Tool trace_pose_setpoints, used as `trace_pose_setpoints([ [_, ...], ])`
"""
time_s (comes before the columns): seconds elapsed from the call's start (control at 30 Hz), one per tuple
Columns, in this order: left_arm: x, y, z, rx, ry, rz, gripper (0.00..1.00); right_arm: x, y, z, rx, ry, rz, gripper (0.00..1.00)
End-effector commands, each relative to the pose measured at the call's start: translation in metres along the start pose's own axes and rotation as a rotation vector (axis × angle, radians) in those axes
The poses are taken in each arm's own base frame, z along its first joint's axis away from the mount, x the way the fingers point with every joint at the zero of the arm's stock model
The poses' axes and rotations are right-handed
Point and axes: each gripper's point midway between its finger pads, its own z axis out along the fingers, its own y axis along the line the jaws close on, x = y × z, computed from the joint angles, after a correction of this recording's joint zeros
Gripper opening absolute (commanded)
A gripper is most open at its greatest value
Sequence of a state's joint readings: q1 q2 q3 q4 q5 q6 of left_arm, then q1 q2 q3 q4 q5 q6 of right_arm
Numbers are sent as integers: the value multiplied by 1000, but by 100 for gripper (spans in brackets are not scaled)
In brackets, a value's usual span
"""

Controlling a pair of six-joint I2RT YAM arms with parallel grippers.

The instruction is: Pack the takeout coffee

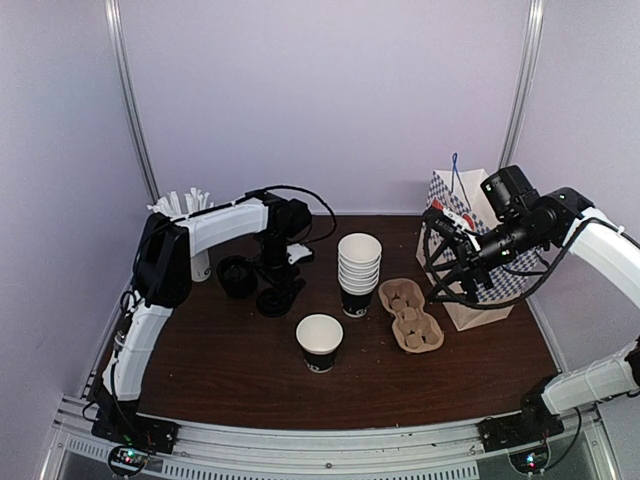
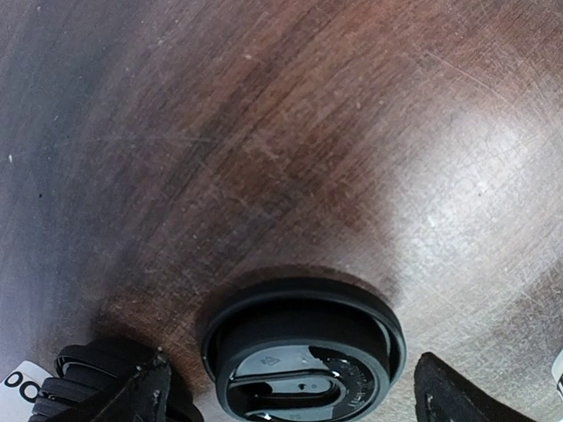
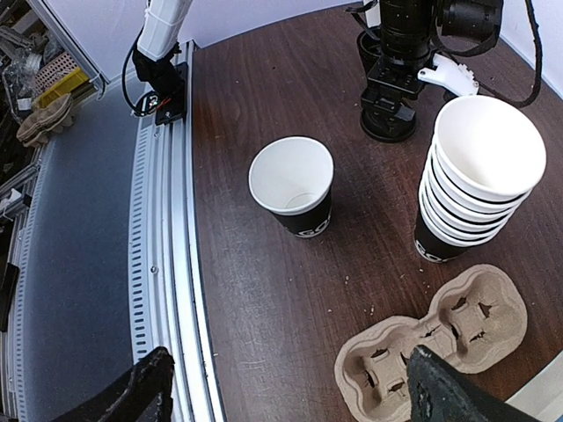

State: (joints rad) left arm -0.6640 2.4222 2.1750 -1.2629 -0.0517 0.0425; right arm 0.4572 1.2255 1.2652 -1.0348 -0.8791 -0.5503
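Observation:
No lidded cup is in view. A single lidless paper cup (image 1: 319, 343), white above and black below, stands at the table's middle front; it also shows in the right wrist view (image 3: 293, 185). My left gripper (image 1: 275, 290) points down, open, just over a loose black dome lid (image 2: 303, 352) lying on the table, with one finger (image 2: 132, 396) on each side of it and apart from it. My right gripper (image 1: 438, 258) hangs open and empty above the table by the bag; in the right wrist view it (image 3: 290, 387) is over the wood next to the carrier.
A brown pulp cup carrier (image 1: 411, 315) lies right of centre. A stack of lidless cups (image 1: 359, 270) stands to the left of it. A patterned paper bag (image 1: 470, 250) stands at the right. More black lids (image 1: 237, 277) and a white cup of sticks (image 1: 190, 215) are at the left.

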Motion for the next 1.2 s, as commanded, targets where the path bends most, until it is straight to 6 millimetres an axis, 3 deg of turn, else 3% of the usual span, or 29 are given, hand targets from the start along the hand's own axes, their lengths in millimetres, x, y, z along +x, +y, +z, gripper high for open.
trace_pose_setpoints([
  [0.0, 4, 1, 6, -5, 31, 0, 98, 0, 0, 0, -8, -16, 3, 91],
  [0.23, 16, -8, 11, 39, 81, -29, 91, 1, 0, 0, -4, -15, 1, 91],
  [0.73, 44, -39, -4, 90, 121, -32, 78, 2, 0, 0, 4, -15, -2, 91],
  [0.9, 42, -48, -17, 78, 82, -30, 78, 3, -1, 0, 6, -17, -2, 90],
  [1.17, 35, -42, -25, 13, -11, -54, 78, 2, -2, 0, 8, -17, 0, 90],
])
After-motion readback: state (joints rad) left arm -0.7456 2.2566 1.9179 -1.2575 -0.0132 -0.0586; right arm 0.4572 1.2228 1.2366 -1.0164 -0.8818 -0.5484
